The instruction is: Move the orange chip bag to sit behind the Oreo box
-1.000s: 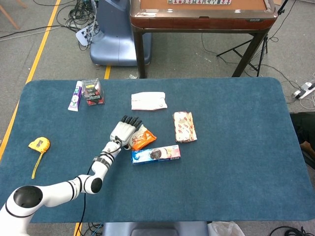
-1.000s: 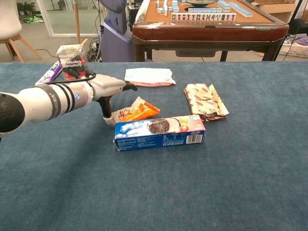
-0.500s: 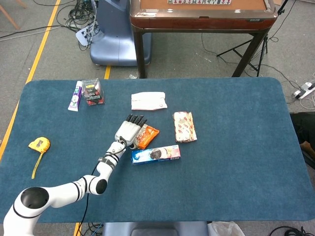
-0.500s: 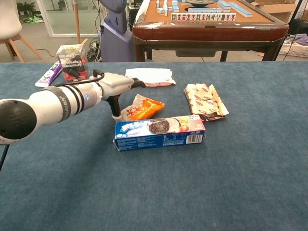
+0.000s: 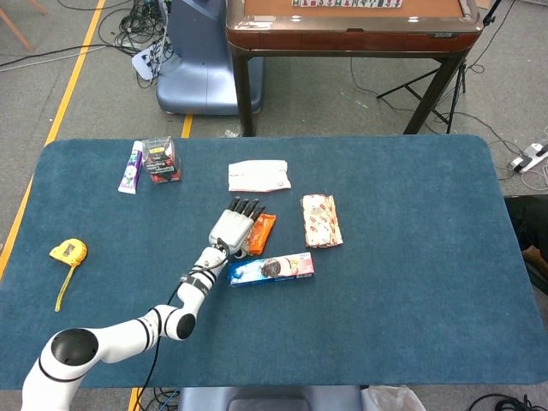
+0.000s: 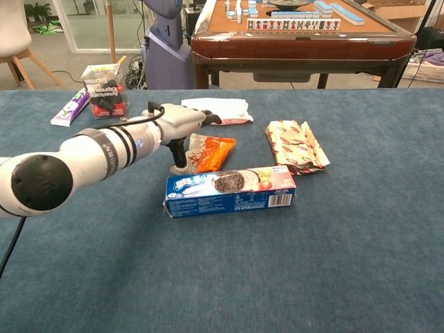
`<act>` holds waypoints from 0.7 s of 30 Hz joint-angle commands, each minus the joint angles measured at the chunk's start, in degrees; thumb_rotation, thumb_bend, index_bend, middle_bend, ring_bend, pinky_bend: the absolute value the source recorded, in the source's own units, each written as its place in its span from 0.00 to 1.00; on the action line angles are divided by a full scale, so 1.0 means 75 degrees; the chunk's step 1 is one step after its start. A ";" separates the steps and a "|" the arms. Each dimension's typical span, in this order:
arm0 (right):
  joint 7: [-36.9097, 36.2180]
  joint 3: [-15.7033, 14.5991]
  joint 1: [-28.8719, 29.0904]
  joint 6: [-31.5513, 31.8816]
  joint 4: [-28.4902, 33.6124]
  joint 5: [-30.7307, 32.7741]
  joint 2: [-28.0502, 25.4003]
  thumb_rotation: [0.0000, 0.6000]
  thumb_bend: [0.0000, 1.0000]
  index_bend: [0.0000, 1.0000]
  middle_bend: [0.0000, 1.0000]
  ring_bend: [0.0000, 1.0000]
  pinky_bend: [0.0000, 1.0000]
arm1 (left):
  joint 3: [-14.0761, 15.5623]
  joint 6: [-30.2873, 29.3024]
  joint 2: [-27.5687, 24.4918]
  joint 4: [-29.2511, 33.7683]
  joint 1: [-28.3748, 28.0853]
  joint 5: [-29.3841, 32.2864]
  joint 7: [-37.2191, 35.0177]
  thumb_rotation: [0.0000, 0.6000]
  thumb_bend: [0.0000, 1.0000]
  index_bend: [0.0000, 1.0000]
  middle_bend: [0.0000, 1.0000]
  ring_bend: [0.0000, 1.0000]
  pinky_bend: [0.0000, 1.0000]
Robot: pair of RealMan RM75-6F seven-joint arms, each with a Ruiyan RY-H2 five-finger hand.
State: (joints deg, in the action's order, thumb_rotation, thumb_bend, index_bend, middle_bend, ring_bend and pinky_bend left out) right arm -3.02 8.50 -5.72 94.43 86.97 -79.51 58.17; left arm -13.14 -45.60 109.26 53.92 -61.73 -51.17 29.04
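Blue table (image 5: pixel 411 282), left hand (image 5: pixel 233 229) at orange chip bag (image 5: pixel 260 233) behind Oreo box (image 5: pixel 271 268).

Open blue table surface (image 5: pixel 411 291) is seen right of the Oreo box (image 5: pixel 271 269). Behind the box, passage is narrowed by a patterned packet (image 5: pixel 321 220) and a white pouch (image 5: pixel 259 175).

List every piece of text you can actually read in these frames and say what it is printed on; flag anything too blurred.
"Americano Express": on the clear plastic box at the table's far left, printed upside down.
Blue Oreo box: cookie picture shows, lettering too blurred to read.
Orange chip bag, by the left hand: print unreadable.
Purple and white tube: lettering too small.
Red-patterned white packet: print illegible.
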 commanded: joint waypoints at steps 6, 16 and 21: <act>0.0006 -0.0008 -0.0006 0.0017 0.0009 -0.0020 0.0003 1.00 0.00 0.32 0.40 0.34 0.49 | -0.0198 -0.0268 0.0143 -0.0055 0.0043 -0.0141 -0.0105 1.00 0.01 0.00 0.00 0.00 0.00; 0.0026 -0.0013 0.0010 -0.0016 0.0016 -0.0022 0.0004 1.00 0.00 0.32 0.40 0.34 0.49 | -0.0278 -0.0371 0.0335 -0.0288 0.0128 -0.0399 -0.0306 1.00 0.01 0.00 0.00 0.00 0.00; 0.0023 -0.0005 0.0021 -0.0032 0.0011 -0.0012 -0.0003 1.00 0.00 0.32 0.40 0.34 0.49 | -0.0218 -0.0462 0.0167 -0.0105 0.0249 -0.0501 -0.0165 1.00 0.01 0.00 0.00 0.00 0.03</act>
State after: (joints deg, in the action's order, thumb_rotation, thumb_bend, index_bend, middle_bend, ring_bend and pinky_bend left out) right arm -2.85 8.46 -5.56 94.18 87.05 -79.61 58.16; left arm -14.94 -48.69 111.02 52.48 -60.19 -54.72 27.34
